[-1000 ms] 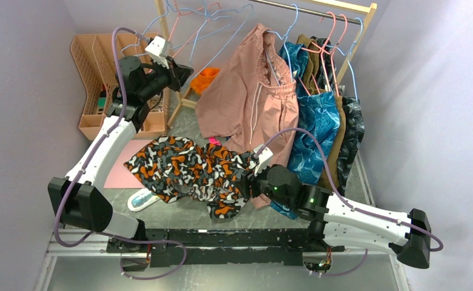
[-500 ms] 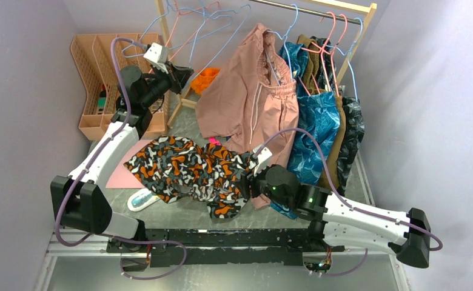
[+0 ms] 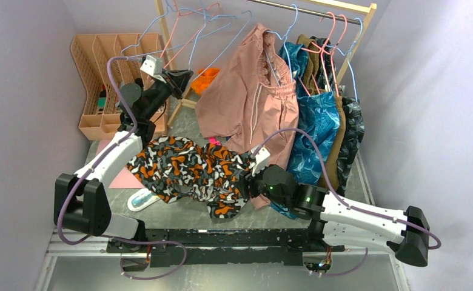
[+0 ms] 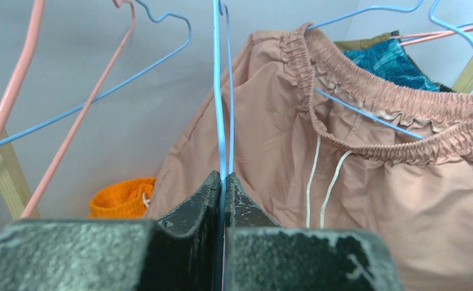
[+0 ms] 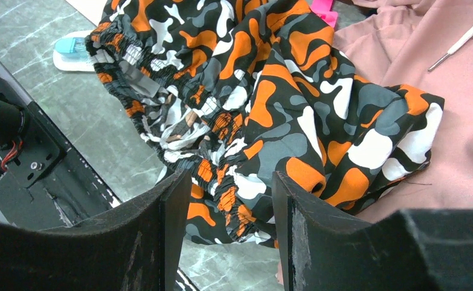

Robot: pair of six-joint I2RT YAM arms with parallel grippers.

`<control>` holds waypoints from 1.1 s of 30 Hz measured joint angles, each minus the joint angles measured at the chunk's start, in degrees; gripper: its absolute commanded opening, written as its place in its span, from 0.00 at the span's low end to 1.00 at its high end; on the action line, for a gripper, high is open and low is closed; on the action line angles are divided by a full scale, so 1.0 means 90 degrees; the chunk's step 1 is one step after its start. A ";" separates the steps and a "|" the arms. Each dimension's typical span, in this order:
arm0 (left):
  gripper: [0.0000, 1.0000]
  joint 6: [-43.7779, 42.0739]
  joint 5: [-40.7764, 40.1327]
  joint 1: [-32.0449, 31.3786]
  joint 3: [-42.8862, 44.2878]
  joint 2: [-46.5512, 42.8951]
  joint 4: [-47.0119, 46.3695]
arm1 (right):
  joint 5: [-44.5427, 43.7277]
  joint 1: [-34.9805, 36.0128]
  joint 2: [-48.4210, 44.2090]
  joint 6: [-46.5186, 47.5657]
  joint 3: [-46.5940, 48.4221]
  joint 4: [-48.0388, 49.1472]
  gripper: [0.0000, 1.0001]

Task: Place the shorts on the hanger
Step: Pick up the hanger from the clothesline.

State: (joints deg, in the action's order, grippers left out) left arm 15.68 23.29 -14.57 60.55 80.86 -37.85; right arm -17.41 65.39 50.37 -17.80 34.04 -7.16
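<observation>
The shorts (image 3: 185, 170), in an orange, black, white and grey blotch print, lie spread on the table; the right wrist view shows their bunched waistband (image 5: 264, 91). My right gripper (image 3: 246, 182) is open, and its jaws hover over the shorts' near right edge (image 5: 231, 182) without holding anything. My left gripper (image 3: 182, 77) is raised at the back left. It is shut on the lower wire of the light-blue hanger (image 3: 222, 41), whose hook hangs on the rail. In the left wrist view the blue wire (image 4: 216, 91) runs up from between my closed jaws (image 4: 223, 179).
A wooden clothes rail (image 3: 319, 7) carries pink hangers (image 3: 182, 36), a dusty-pink garment (image 3: 252, 97), a blue leaf-print garment (image 3: 313, 121) and darker clothes. A peach organiser (image 3: 100, 73) stands back left. An orange item (image 3: 207, 77), a pink mat (image 3: 122, 167) and a white-teal object (image 3: 140, 200) lie on the table.
My left wrist has dropped a little and turned while its jaws stay on the hanger wire. My right arm and the shorts have barely moved.
</observation>
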 measured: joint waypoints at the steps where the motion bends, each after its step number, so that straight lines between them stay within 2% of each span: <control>1: 0.07 0.0029 -0.0017 -0.0005 -0.0049 0.0000 -0.0117 | 0.0000 0.0000 0.0000 0.0000 0.0000 0.0000 0.55; 2: 0.07 0.0073 -0.0036 -0.0012 -0.0090 0.0002 -0.0245 | -0.0005 0.0000 0.0000 0.0000 0.0000 -0.0002 0.55; 3: 0.12 0.0102 -0.0049 -0.0022 -0.0107 0.0002 -0.0342 | -0.0007 0.0000 0.0000 0.0000 0.0000 -0.0002 0.55; 6: 0.37 0.0121 -0.0061 -0.0041 -0.0107 0.0002 -0.0389 | -0.0022 0.0000 0.0000 0.0000 0.0000 -0.0005 0.55; 8: 0.49 0.0070 -0.0051 -0.0044 -0.0107 0.0002 -0.0333 | -0.0022 0.0000 -0.0002 0.0000 0.0000 -0.0005 0.55; 12: 0.61 -0.0160 0.0010 -0.0053 -0.0107 -0.0010 -0.0068 | -0.0022 0.0000 -0.0002 0.0000 0.0000 -0.0022 0.55; 17: 0.67 -0.0491 0.0172 -0.0058 0.0024 -0.0036 0.0454 | -0.0022 0.0000 -0.0002 0.0002 0.0000 -0.0061 0.55; 26: 0.69 -0.0753 0.0372 -0.0058 0.1103 0.0039 0.0945 | -0.0019 0.0000 -0.0027 0.0002 0.0000 -0.0066 0.55; 33: 0.69 -0.0614 0.0374 -0.0068 0.1749 0.0512 0.1066 | -0.0017 0.0000 -0.0141 0.0000 0.0000 -0.0068 0.55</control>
State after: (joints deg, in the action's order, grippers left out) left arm 10.15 26.65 -15.18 76.29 85.47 -28.25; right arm -17.56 65.39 49.10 -17.80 34.04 -7.77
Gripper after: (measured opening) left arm 0.687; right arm 0.551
